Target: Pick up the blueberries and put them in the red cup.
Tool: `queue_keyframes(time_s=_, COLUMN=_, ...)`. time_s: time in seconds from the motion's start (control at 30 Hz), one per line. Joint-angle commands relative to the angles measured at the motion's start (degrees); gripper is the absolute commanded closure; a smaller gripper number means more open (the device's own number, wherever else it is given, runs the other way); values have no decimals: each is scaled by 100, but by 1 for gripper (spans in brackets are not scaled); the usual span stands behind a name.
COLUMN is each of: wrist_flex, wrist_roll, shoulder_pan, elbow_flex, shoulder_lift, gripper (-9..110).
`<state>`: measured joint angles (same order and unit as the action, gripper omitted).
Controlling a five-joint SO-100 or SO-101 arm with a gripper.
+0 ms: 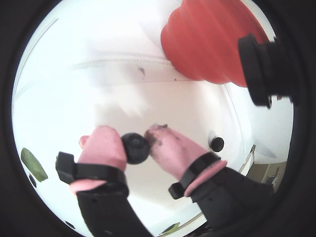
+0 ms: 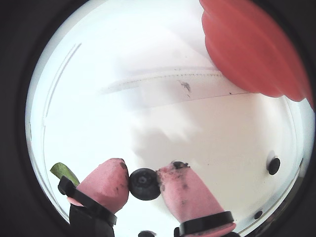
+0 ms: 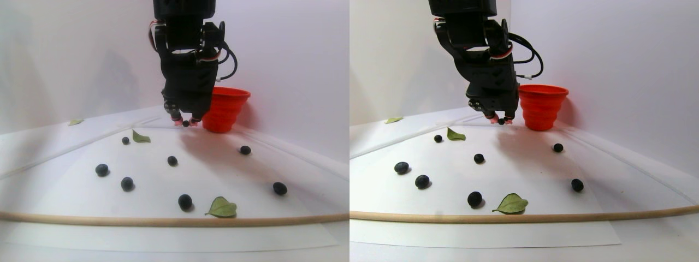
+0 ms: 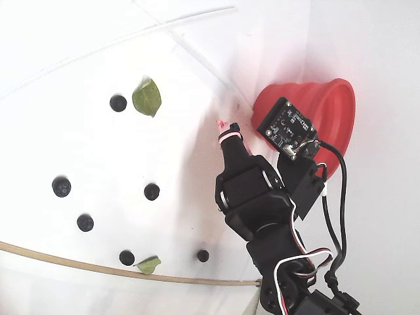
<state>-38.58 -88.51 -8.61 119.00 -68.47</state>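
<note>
In a wrist view my gripper (image 1: pixel 142 140) pinched one blueberry (image 1: pixel 135 147) between its pink fingertips (image 1: pixel 104 144), clear of the sheet for carrying. In another, the red cup (image 2: pixel 256 49) stood ahead, rim away. In the stereo pair the berry, round, showed no long axis.

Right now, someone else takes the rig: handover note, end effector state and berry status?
End effector: shut on one blueberry, pinched between the pink fingertips and held above the sheet, beside the red cup, not yet over its rim.
Loose blueberries: seven lie on the white sheet in the stereo pair's left half, among green leaves.
Done: one berry grasped and lifted. The cup's contents are not visible.
Left: carry it over the cup, drop it, then collect the rest.
</note>
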Motion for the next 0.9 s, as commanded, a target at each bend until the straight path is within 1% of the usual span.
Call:
queue_keyframes(time_s=0.0, wrist_flex=114, wrist_roll=114, shoulder_pan=26, elbow_flex=97, shoulder_lift=-967, gripper=91)
queue_keyframes(time_s=0.87, wrist_flex=1635, wrist_roll=114, shoulder_pan=-18, elbow_flex=536, shoulder_lift=-3164, gripper=91)
